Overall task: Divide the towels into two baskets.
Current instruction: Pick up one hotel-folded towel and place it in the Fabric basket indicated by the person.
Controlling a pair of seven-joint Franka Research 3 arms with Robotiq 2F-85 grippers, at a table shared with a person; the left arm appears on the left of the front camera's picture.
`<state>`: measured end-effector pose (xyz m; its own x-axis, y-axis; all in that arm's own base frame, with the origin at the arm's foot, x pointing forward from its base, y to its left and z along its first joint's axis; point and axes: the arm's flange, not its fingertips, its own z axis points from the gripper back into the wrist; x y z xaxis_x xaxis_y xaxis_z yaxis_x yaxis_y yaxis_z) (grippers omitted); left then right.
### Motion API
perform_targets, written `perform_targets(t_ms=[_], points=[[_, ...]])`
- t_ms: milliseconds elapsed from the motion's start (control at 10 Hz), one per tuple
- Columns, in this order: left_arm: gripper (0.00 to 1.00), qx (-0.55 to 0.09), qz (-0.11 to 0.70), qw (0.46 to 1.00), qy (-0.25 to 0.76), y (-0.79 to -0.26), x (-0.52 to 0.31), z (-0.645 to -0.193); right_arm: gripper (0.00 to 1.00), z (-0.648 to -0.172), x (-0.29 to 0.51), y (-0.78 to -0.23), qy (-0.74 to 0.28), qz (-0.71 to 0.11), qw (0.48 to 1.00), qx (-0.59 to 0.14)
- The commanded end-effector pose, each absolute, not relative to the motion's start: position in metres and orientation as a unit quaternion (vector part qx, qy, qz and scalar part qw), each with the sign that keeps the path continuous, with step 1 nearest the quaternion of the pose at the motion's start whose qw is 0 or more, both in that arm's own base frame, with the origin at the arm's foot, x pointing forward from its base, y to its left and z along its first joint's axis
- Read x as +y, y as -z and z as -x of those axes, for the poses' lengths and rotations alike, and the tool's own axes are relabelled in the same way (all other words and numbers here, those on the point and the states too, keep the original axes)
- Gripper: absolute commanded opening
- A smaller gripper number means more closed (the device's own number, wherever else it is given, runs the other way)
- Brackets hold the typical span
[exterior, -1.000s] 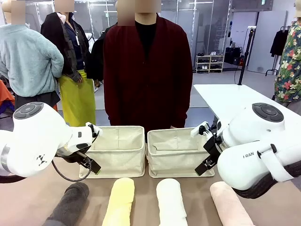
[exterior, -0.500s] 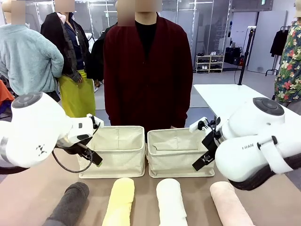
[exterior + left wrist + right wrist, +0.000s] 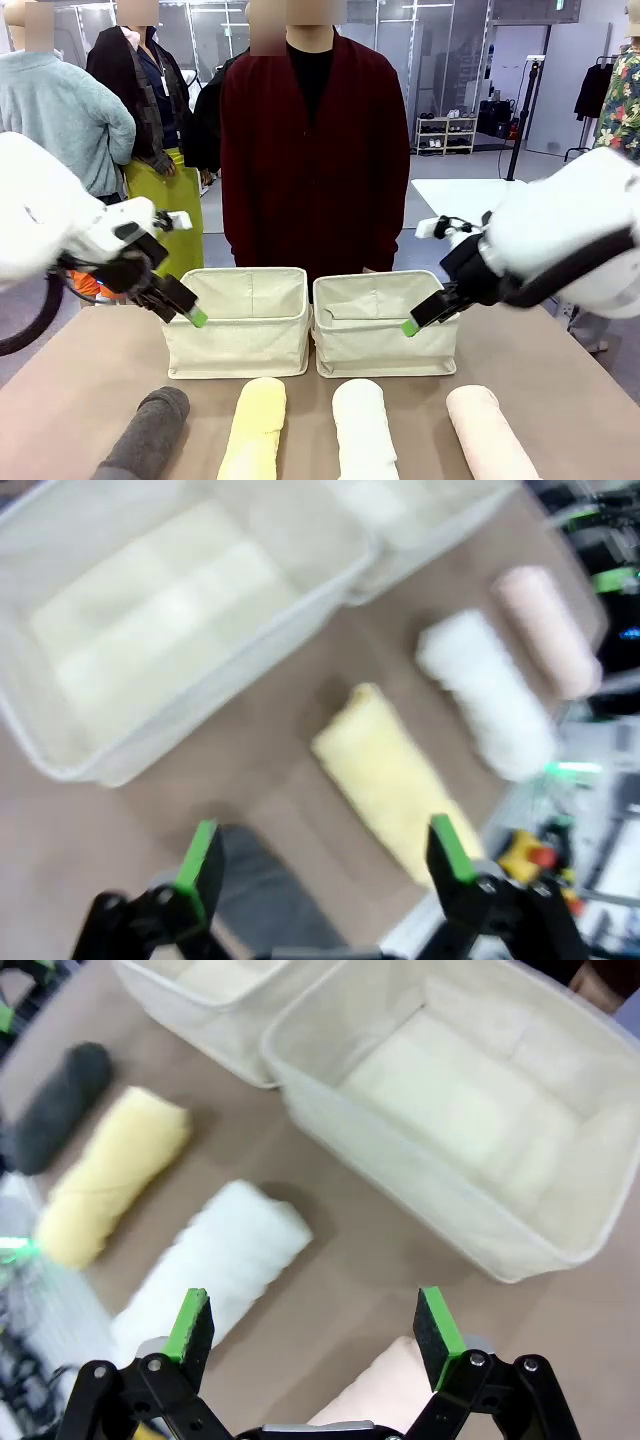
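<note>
Four rolled towels lie in a row at the table's near edge: dark grey [image 3: 150,435], pale yellow [image 3: 255,430], white [image 3: 362,430] and pale pink [image 3: 490,435]. Behind them two cream baskets stand side by side, the left one [image 3: 240,330] and the right one [image 3: 385,335], both with nothing inside. My left gripper [image 3: 192,316] hangs open over the left basket's front left corner. In its wrist view the left gripper [image 3: 325,858] looks down on the yellow towel [image 3: 390,780] and the grey towel [image 3: 270,890]. My right gripper [image 3: 412,325] is open by the right basket's front. In its own view the right gripper [image 3: 312,1325] hovers between the white towel [image 3: 215,1260] and the pink towel [image 3: 370,1390].
A person in a dark red cardigan [image 3: 315,150] stands right behind the baskets at the far edge. More people stand at the back left. The brown tabletop [image 3: 80,390] has free room on both sides of the baskets and the towel row.
Both arms have risen and turned at the wrists, lifting the two grippers a little higher in front of the baskets. Jaws stayed open; towels and baskets have not moved.
</note>
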<state>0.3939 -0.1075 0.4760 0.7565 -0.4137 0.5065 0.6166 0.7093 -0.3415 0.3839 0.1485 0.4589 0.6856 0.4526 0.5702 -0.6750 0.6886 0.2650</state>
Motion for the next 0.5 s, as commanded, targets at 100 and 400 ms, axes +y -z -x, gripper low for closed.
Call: perform_targets(t_ms=[100, 400], points=[[1.0, -0.143, 0.437, 0.856, 0.237, -0.484, -0.022, -0.391, 1.0, -0.384, 0.068, -0.466, -0.252, -0.413, 0.854, -0.188], [1.0, -0.156, 0.58, 0.776, 0.189, -0.475, 0.07, -0.387, 1.0, -0.376, -0.019, -0.466, -0.132, -0.548, 0.805, -0.183]])
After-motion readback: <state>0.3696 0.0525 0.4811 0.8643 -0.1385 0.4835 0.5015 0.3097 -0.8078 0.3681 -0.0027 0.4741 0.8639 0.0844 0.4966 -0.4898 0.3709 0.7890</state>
